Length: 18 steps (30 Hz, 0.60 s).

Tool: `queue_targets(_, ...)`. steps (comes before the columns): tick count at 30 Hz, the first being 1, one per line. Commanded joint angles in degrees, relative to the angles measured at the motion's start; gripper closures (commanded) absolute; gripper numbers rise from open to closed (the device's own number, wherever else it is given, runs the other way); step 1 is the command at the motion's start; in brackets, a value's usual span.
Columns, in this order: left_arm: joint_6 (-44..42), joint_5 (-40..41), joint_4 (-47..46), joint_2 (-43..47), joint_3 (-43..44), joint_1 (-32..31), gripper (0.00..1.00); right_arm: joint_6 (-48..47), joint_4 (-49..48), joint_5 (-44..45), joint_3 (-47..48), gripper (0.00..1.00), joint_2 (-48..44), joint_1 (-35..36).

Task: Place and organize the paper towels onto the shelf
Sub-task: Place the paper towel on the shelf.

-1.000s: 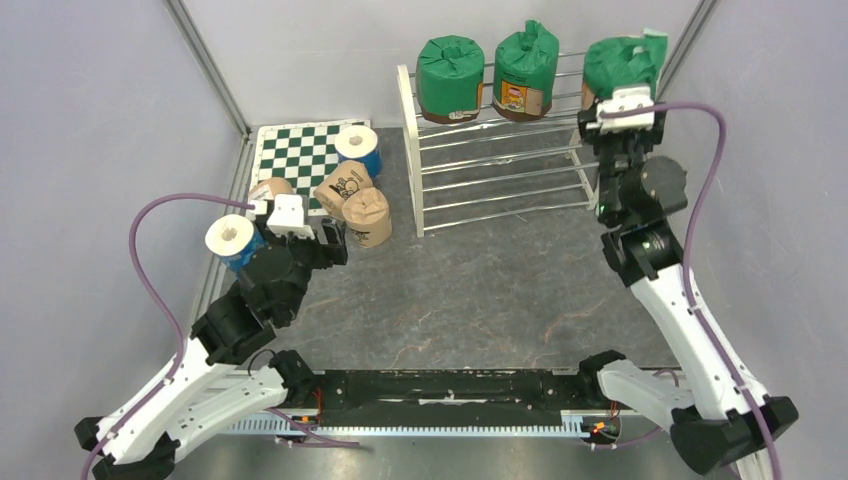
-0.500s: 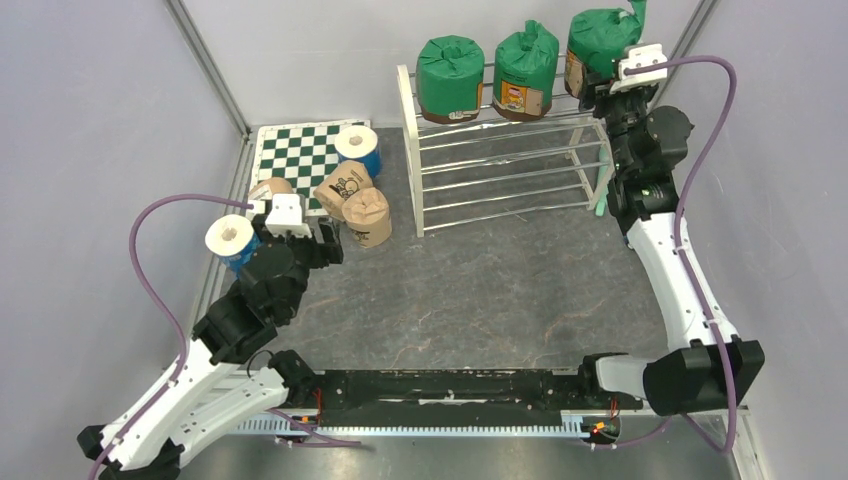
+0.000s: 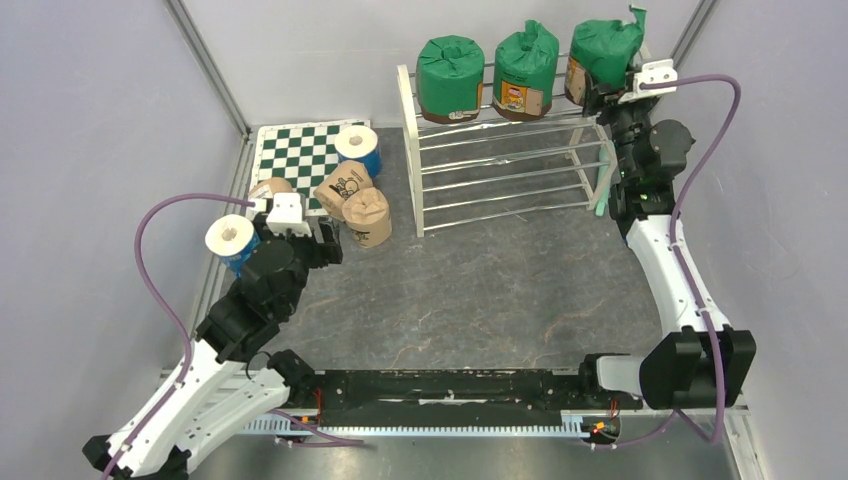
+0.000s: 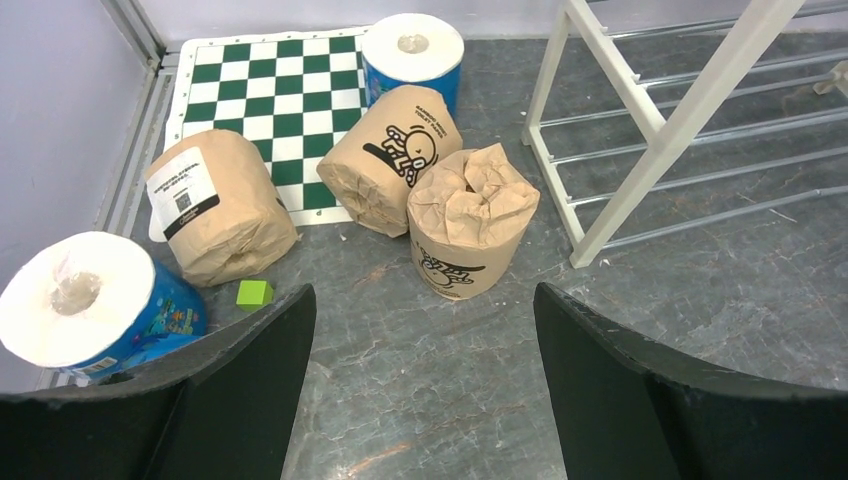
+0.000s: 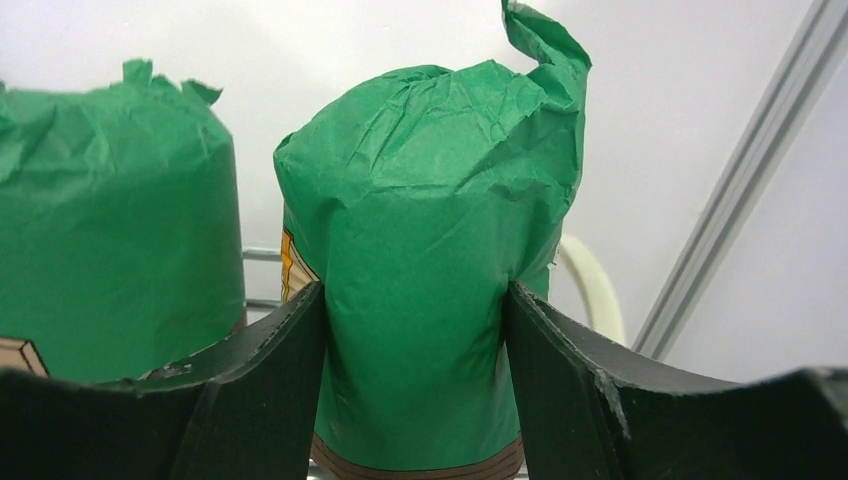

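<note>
Three green-wrapped rolls are at the top tier of the white shelf (image 3: pixel 409 150): left (image 3: pixel 449 78), middle (image 3: pixel 525 70), right (image 3: pixel 601 58). My right gripper (image 3: pixel 612 92) is shut on the right green roll (image 5: pixel 430 270), upright beside the middle one (image 5: pixel 115 230). Three tan rolls are on the floor: one upright (image 4: pixel 468 220), one lying with drawings (image 4: pixel 392 158), one lying with a label (image 4: pixel 217 205). Two white-and-blue rolls show (image 4: pixel 412 55) (image 4: pixel 85 305); a third is not seen. My left gripper (image 4: pixel 425 390) is open and empty, above the floor just short of the upright tan roll.
A green-and-white chessboard mat (image 3: pixel 300 150) lies at the back left under some rolls. A small green cube (image 4: pixel 254 293) sits on the floor near the left fingers. The lower shelf tiers hold nothing. Grey walls and a metal frame close the cell.
My right gripper has shifted the third green roll back and slightly down at the top tier's right end, next to the middle roll. The left arm has barely moved.
</note>
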State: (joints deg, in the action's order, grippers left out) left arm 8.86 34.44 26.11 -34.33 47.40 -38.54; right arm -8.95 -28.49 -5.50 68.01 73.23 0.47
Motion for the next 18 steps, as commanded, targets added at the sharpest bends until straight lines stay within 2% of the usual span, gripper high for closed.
queue_targets(1, -1.0, -2.0, -1.5, 0.2, -0.2, 1.0, 0.14, 1.9, -8.0, -2.6, -1.7, 0.63, -0.1, -0.1)
queue_targets(4, -0.9, -2.6, -1.8, 0.3, -0.5, 1.4, 0.14, 1.8, -9.0, -2.9, -3.5, 0.61, -0.5, -0.1)
queue_targets(10, -0.9, -3.5, -2.0, 0.2, -0.8, 2.3, 0.14, 0.7, -9.1, -3.1, -6.3, 0.5, -1.6, -0.1)
queue_targets(14, -0.8, -4.0, -2.3, 0.1, -0.9, 2.8, 0.14, 0.7, -9.4, -3.0, -8.6, 0.39, -3.6, -0.1)
queue_targets(18, -0.6, -4.7, -2.6, 0.0, -1.0, 3.2, 0.14, 0.3, -10.3, -2.3, -10.7, 0.23, -5.5, -0.1)
